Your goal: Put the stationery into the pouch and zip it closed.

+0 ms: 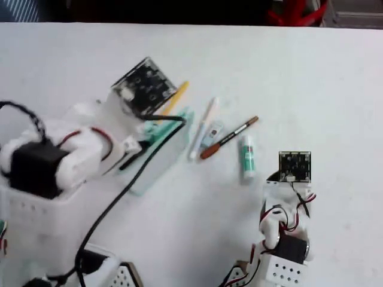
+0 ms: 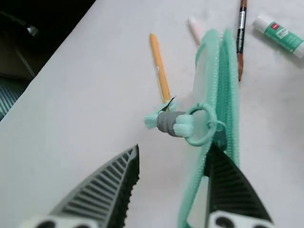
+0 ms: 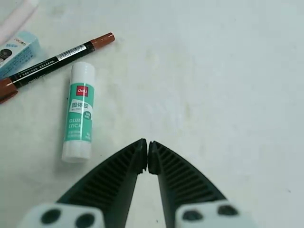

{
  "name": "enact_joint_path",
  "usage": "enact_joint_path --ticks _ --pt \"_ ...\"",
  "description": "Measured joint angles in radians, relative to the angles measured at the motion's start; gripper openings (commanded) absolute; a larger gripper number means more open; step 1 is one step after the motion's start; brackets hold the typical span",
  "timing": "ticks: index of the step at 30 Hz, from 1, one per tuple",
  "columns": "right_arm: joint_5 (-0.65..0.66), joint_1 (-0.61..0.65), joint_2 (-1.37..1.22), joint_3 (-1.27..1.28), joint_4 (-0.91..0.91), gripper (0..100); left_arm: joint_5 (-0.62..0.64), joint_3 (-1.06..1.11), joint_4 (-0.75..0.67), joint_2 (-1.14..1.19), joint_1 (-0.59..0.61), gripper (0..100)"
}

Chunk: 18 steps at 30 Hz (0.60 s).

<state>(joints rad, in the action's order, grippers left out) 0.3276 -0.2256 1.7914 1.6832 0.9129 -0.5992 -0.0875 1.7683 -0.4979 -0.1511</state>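
White table (image 1: pixel 311 72), seen from above. The pouch (image 1: pixel 160 156), mint green and translucent, lies flat left of the table's middle, its long side slanting from the near-left towards the far edge. In the left wrist view the two zip tracks of the pouch (image 2: pixel 219 71) stand apart along the visible length, and the ring pull with its tassel (image 2: pixel 183 124) sits on the side towards the gripper. Whether anything lies inside cannot be told.

The left gripper (image 2: pixel 173 152) is above the pouch's near end, its fingers spread wide, one on either side of the zip edge and ring pull, gripping nothing.

All visible stationery lies on the table outside the pouch. The yellow pencil (image 1: pixel 175 98) is just beside it on the far side. Next, towards the right edge, come the white pen (image 1: pixel 203 128), the pale blue eraser (image 1: pixel 212 135), with the brown marker (image 1: pixel 229 137) lying beside it, and the glue stick (image 1: pixel 247 156).

The right gripper (image 3: pixel 147 153) is near the glue stick (image 3: pixel 78 111), on its right-edge side, fingertips pressed together and holding nothing.
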Motion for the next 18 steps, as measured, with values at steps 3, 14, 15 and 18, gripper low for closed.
enact_joint_path --ticks 3,14,15,18 --pt "0.0 0.0 0.0 0.0 0.0 2.2 -0.048 0.052 0.0 -0.103 0.041 24" --pt "0.14 0.117 0.003 -0.371 0.206 4.8 -0.037 0.196 -0.1 -0.216 0.031 24" --pt "0.14 0.152 0.005 -0.437 0.232 7.3 -0.025 0.198 -0.112 -0.216 0.031 24" --pt "0.14 0.282 -0.034 -0.617 0.285 15.2 0.008 0.209 -0.147 -0.216 0.031 24"
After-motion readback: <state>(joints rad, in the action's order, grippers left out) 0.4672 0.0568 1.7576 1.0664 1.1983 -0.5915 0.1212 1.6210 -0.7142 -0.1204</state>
